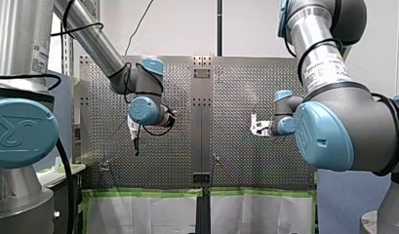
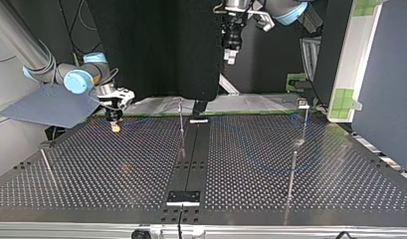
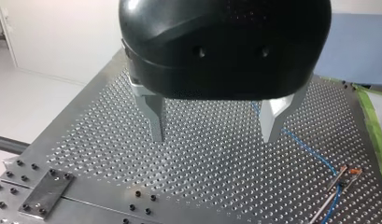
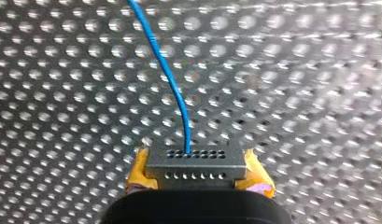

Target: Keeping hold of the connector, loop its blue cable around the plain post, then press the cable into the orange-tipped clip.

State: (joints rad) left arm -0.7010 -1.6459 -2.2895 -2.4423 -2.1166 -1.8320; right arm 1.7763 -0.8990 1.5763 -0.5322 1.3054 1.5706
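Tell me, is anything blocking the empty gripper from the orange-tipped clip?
Nothing visible: only bare perforated table and the blue cable lie between my left gripper and the orange-tipped clip.

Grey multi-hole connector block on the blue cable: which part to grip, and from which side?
Its two short ends, coming from behind, opposite the face where the thin blue cable exits. The grey connector block is rectangular; my right gripper clamps its ends between yellow pads.

my left arm (image 1: 94, 39): held high, wrist bent down | left gripper (image 3: 213, 138): metal fingers (image 3: 153, 116) spread wide | my right arm (image 1: 329, 73): extended | right gripper (image 4: 195, 179): yellow pads (image 4: 138, 175) clamped on connector (image 4: 195, 163)
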